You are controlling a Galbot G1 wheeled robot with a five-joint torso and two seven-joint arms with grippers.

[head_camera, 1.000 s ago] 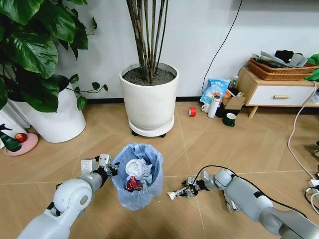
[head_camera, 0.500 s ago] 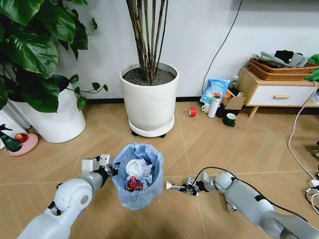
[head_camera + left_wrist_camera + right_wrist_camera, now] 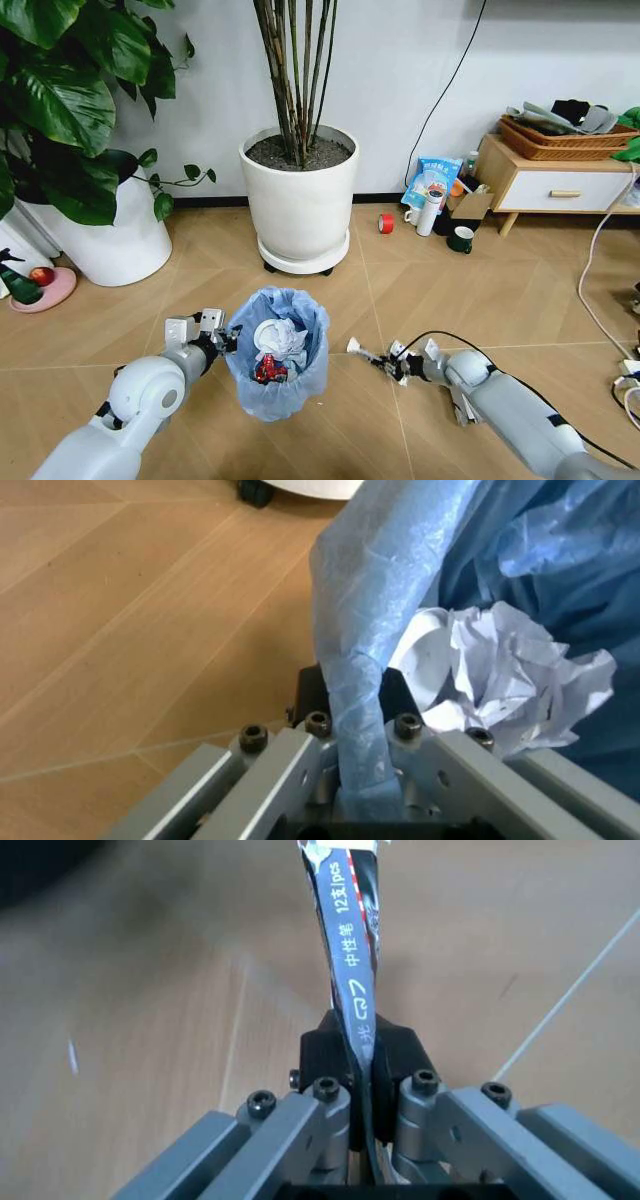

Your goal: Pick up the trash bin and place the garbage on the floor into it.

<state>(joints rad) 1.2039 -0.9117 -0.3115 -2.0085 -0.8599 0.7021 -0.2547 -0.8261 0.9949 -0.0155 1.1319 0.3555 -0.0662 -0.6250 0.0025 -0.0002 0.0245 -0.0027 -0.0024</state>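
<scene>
Clamping the bag-covered rim of the trash bin (image 3: 277, 352), the left gripper (image 3: 222, 338) has its jaws closed tight on the light-blue liner at the bin's 9 o'clock edge; the left wrist view shows the folded plastic (image 3: 355, 705) squeezed between the two dark pads (image 3: 398, 694). Inside the bin lie crumpled white paper (image 3: 280, 337), a white round disc (image 3: 422, 649) tucked against the paper, and a crushed red piece (image 3: 267, 371) lower down at about 6 o'clock within the opening. The right gripper (image 3: 397, 362), at the bin's 3 o'clock and just apart from it, has its jaws shut on a flat dark wrapper (image 3: 348, 945) printed with white characters and a red stripe; in the head view this wrapper (image 3: 365, 352) sticks out from the pads towards the bin, its white tip raised off the floor (image 3: 180, 290). Beyond the bin at 12 o'clock stands a large white plant pot (image 3: 299, 205) filled with dark soil, from which tall stems rise. Farther off at 2 o'clock, near a low wooden cabinet (image 3: 556, 183) topped by a wicker tray (image 3: 560, 143), stand a white bottle (image 3: 428, 214), a dark mug (image 3: 460, 239) and a red roll (image 3: 386, 224).
</scene>
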